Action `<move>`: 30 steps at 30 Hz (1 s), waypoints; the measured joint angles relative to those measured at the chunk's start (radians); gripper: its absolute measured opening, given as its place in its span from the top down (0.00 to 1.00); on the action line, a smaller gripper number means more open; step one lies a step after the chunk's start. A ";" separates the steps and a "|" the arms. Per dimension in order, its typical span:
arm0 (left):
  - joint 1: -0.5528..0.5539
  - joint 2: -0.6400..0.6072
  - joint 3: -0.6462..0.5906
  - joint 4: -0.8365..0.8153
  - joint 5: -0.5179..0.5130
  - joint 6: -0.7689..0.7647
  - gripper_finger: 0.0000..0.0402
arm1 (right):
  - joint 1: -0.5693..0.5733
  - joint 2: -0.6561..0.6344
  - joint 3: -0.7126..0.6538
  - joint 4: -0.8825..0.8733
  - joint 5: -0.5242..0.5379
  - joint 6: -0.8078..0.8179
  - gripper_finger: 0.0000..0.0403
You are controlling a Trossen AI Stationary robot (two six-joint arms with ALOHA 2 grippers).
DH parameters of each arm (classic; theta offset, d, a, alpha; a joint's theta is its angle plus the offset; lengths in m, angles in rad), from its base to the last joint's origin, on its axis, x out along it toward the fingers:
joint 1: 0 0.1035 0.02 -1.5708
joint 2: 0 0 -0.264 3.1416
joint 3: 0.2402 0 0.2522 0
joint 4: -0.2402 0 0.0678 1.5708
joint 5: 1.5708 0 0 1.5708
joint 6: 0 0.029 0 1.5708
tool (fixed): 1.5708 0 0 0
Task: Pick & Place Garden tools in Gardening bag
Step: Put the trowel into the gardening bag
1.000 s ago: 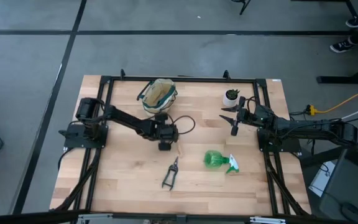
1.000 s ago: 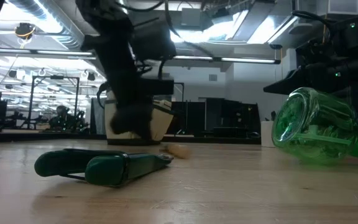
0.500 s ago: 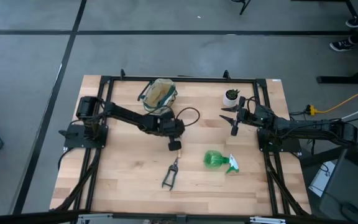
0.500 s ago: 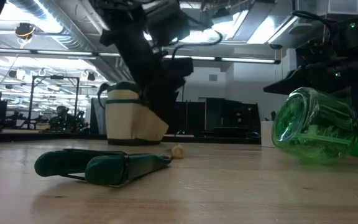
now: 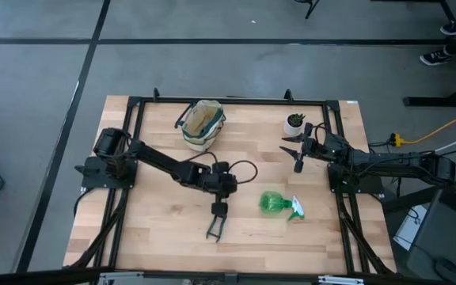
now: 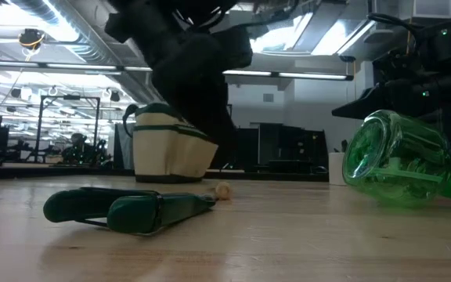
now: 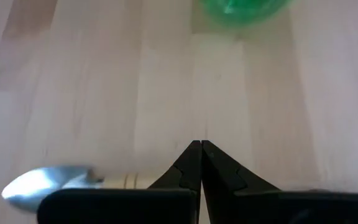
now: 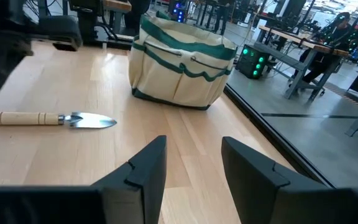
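Standing upright at table's far edge, gardening bag (image 5: 200, 124) — contents unseen; left pincer (image 5: 218, 209) pinched empty, right pincer (image 5: 296, 150) part open.

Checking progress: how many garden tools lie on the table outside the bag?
3. Shears near the front of the table; spray bottle on its side, right of them; trowel between bag and shears. More may be hidden inside the bag.

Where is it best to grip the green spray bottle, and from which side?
Probably at the narrow neck between the round body and the white trigger, coming from straight above. The spray bottle lies on its side, and its body looks too wide to pinch securely.
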 joint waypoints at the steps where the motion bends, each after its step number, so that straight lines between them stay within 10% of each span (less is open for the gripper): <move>1: -0.004 0.004 -0.002 0.022 0.000 0.002 1.00 | 0.000 0.000 0.000 0.000 0.000 0.000 0.61; 30: 0.019 0.057 0.001 -0.223 0.075 -0.008 1.00 | 0.000 0.000 0.000 -0.001 -0.001 0.000 0.61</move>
